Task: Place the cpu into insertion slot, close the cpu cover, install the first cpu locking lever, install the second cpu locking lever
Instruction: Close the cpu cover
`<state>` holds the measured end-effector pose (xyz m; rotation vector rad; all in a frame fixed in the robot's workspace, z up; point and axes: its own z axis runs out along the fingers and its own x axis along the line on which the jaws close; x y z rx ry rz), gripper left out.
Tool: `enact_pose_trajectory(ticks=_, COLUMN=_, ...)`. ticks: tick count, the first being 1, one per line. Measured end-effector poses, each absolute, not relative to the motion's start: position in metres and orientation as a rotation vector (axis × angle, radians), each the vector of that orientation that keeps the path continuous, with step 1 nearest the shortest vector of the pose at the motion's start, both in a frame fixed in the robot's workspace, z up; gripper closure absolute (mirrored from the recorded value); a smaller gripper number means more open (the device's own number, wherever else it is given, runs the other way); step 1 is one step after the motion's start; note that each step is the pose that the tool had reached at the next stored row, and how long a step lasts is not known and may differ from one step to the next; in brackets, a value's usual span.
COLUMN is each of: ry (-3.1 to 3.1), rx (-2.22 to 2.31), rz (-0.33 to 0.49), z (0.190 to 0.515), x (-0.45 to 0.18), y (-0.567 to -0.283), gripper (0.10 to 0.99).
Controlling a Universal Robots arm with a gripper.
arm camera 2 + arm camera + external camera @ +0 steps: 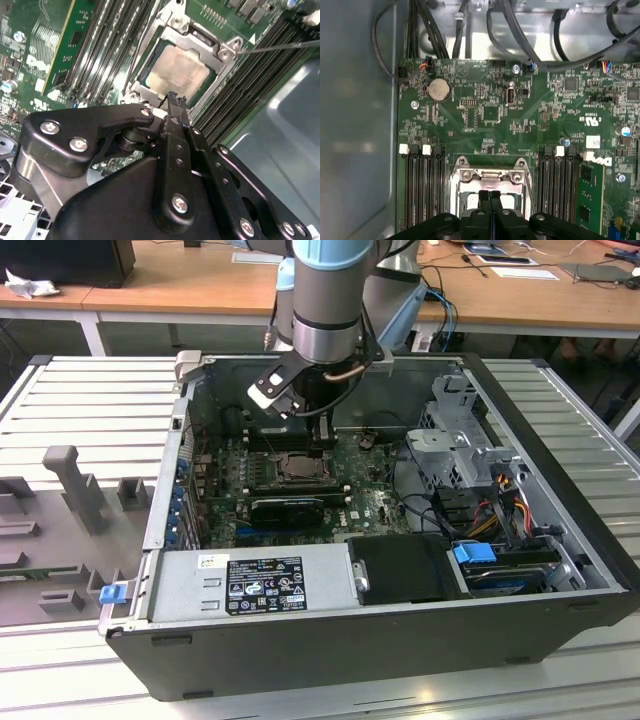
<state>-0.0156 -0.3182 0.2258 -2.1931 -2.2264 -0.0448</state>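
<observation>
One cpu (177, 72), one cpu cover (191, 36)

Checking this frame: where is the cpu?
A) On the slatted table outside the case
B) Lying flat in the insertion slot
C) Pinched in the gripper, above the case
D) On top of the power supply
B: in the second wrist view the cpu lies flat in the insertion slot, framed by the cpu cover, while the gripper is shut on nothing over its edge.
</observation>
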Motion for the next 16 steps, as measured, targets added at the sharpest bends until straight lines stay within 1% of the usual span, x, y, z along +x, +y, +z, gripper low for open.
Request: enact_pose_trajectory(ticks=16, ry=-2.226, rx=-2.193, rz=-0.045, z=0.226, x=-0.036, y=-0.318, gripper=0.980)
